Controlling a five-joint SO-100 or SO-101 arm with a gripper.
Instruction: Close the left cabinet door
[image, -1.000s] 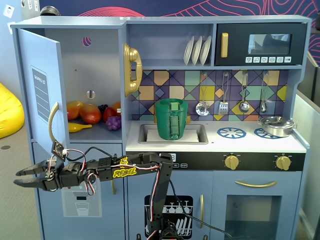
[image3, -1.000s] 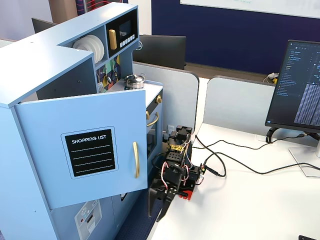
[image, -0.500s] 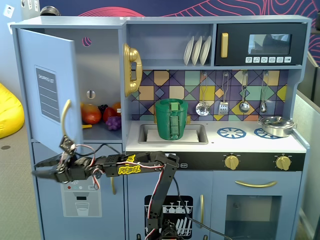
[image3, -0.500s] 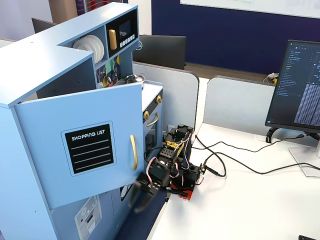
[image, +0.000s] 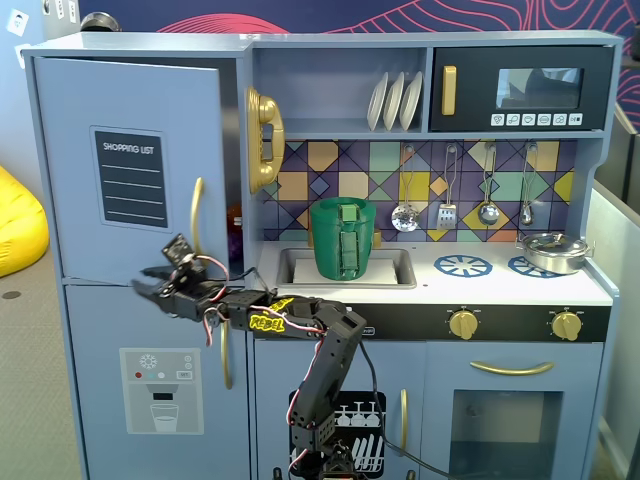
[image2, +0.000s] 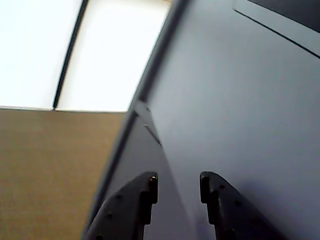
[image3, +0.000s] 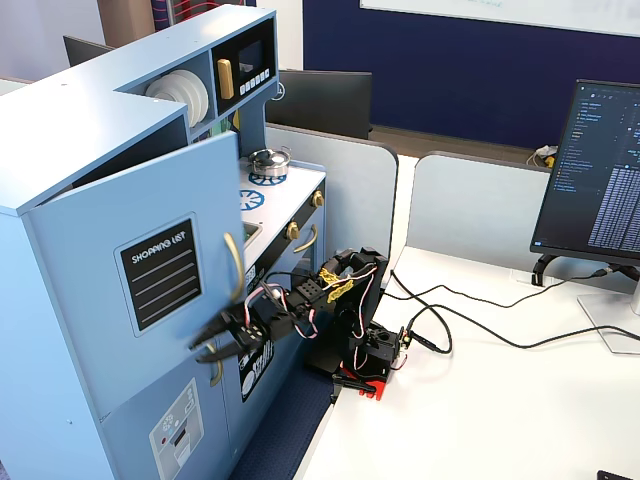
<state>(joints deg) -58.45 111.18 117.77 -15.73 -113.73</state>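
The left cabinet door (image: 130, 110) is light blue with a black "SHOPPING LIST" panel and a curved gold handle (image: 197, 215). It stands slightly ajar at the kitchen's upper left, its handle side swung out a little, as a fixed view (image3: 150, 290) shows. My gripper (image: 145, 281) is open and empty, pointing at the door's lower front face just below and left of the handle. In the wrist view the two dark fingers (image2: 145, 200) are spread, the gripper (image2: 178, 186) sits close to the blue door face (image2: 240, 100), and I cannot tell if it touches.
Below is the blue door with the ice/water dispenser graphic (image: 160, 390). The arm's base (image3: 365, 360) stands on the white desk beside the kitchen. A green cup (image: 343, 238) sits in the sink. A monitor (image3: 595, 170) and cables lie to the right.
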